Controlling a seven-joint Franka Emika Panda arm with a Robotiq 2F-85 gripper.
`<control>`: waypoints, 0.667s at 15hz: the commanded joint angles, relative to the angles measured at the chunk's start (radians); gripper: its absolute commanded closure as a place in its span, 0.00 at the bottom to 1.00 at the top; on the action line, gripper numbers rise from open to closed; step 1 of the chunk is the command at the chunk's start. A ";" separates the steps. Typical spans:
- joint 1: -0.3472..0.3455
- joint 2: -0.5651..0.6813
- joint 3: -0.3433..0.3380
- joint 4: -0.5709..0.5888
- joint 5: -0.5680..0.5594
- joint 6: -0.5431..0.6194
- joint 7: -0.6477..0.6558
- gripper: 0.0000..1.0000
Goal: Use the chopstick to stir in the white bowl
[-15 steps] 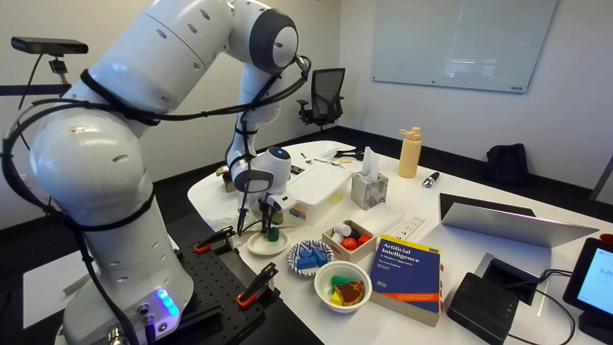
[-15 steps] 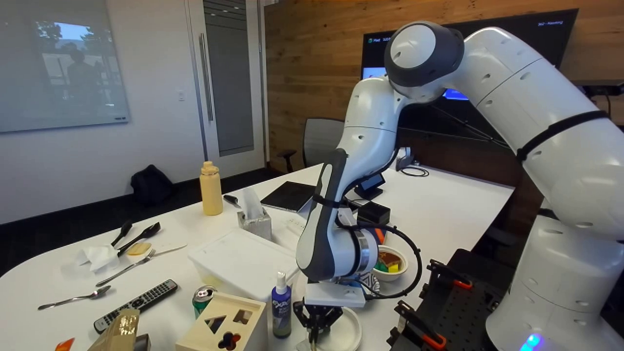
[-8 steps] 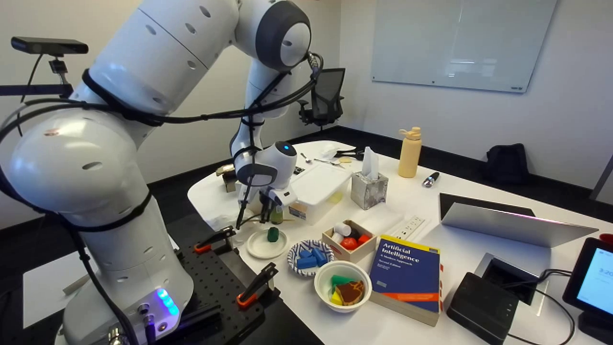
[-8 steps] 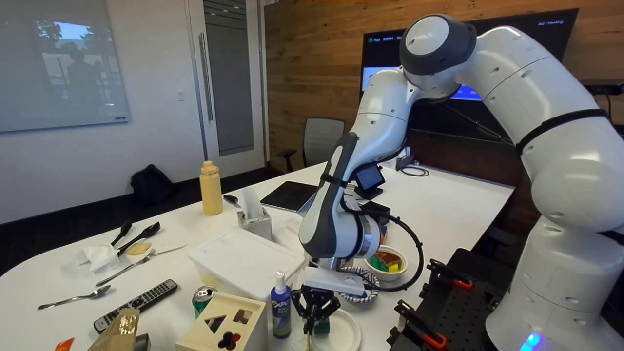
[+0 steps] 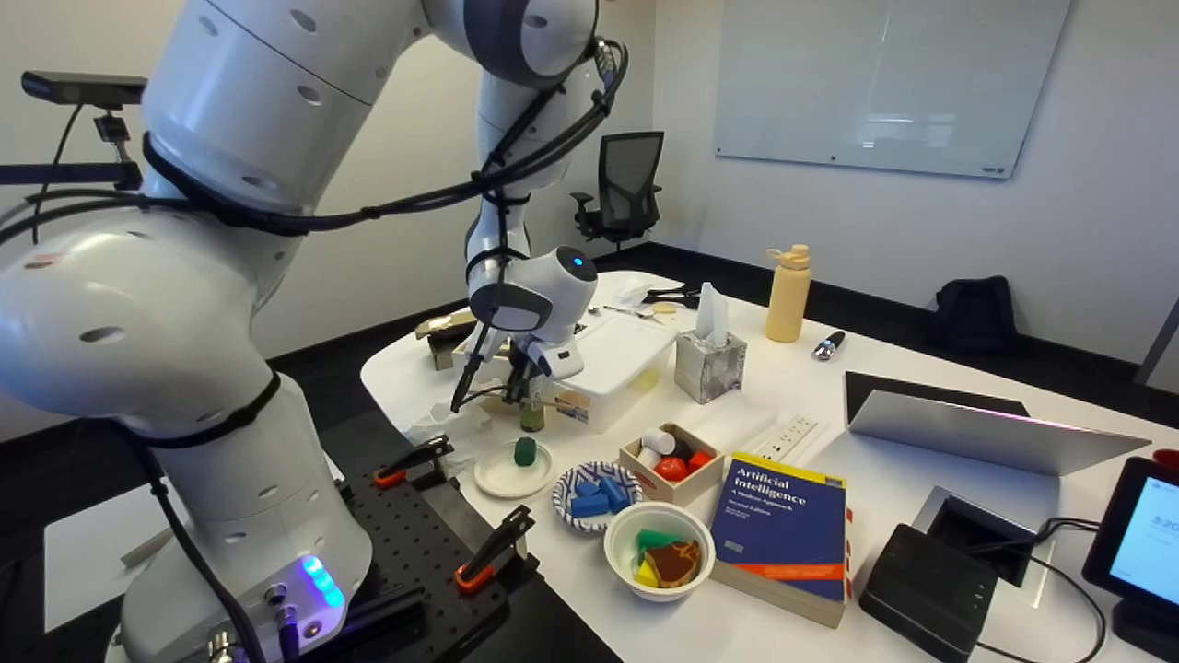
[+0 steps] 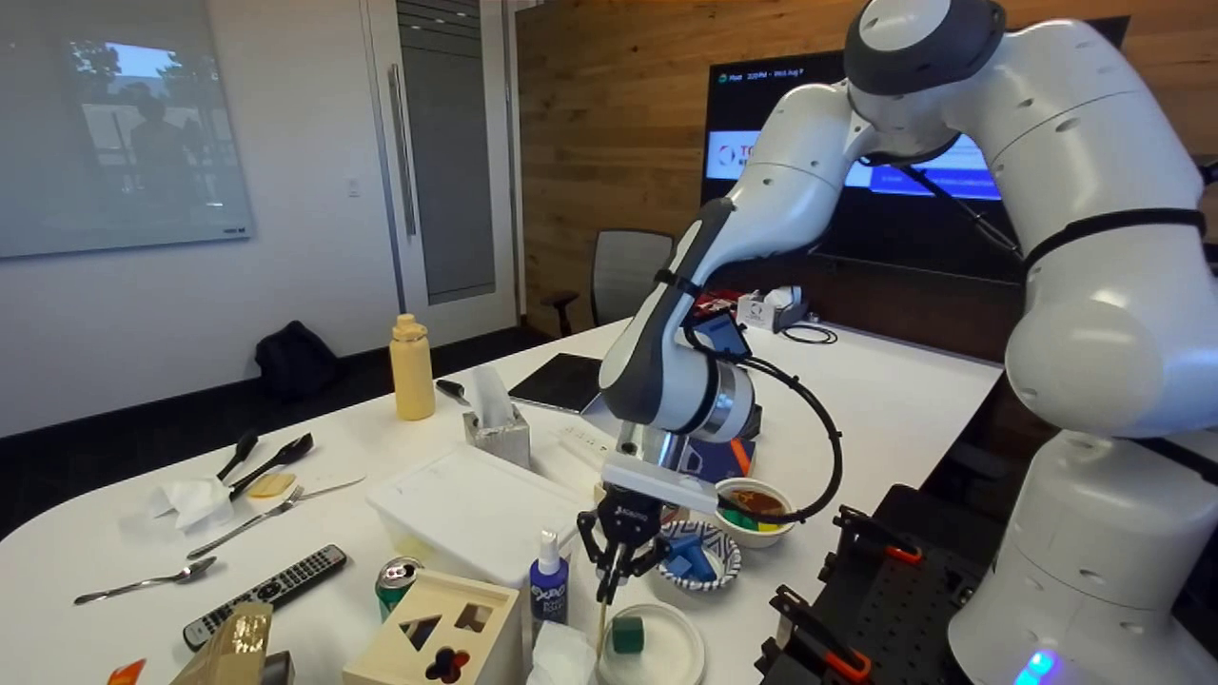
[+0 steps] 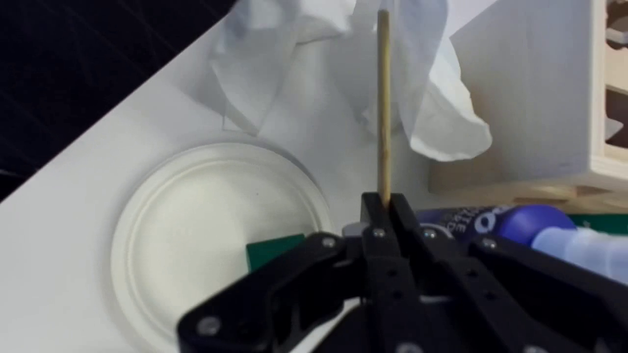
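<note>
My gripper (image 7: 386, 202) is shut on the thin wooden chopstick (image 7: 384, 108), which sticks out straight past the fingertips in the wrist view. In an exterior view the gripper (image 6: 607, 585) holds the chopstick (image 6: 601, 623) above the table, beside the left edge of the white plate (image 6: 687, 656) with a green block (image 6: 627, 635). Its other end is hidden by the gripper. The white bowl (image 5: 659, 594), with green, yellow and brown-orange pieces inside, stands nearer the camera in an exterior view; it also shows at right in an exterior view (image 6: 756, 540). The gripper is well away from it.
A patterned bowl (image 5: 564, 516) of blue blocks lies between plate and white bowl. A wooden box (image 5: 697, 486) of red and white pieces and a thick book (image 5: 783, 516) are near. A spray bottle (image 6: 549, 599), shape box (image 6: 495, 647) and crumpled tissue (image 7: 449, 132) are close to the gripper.
The gripper has risen from table height with the chopstick held. The upper arm has swung back. The green block and plate are now less hidden.
</note>
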 commanded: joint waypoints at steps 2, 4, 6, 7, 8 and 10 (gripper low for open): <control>-0.149 -0.208 0.040 -0.073 0.202 -0.145 -0.065 0.99; -0.261 -0.208 0.048 -0.076 0.183 -0.192 -0.069 0.99; -0.343 -0.185 0.024 -0.059 0.174 -0.247 -0.088 0.99; -0.291 -0.211 -0.065 -0.033 0.281 -0.329 -0.175 0.99; -0.290 -0.205 -0.112 -0.020 0.304 -0.370 -0.204 0.99; -0.217 -0.198 -0.271 0.020 0.354 -0.509 -0.269 0.99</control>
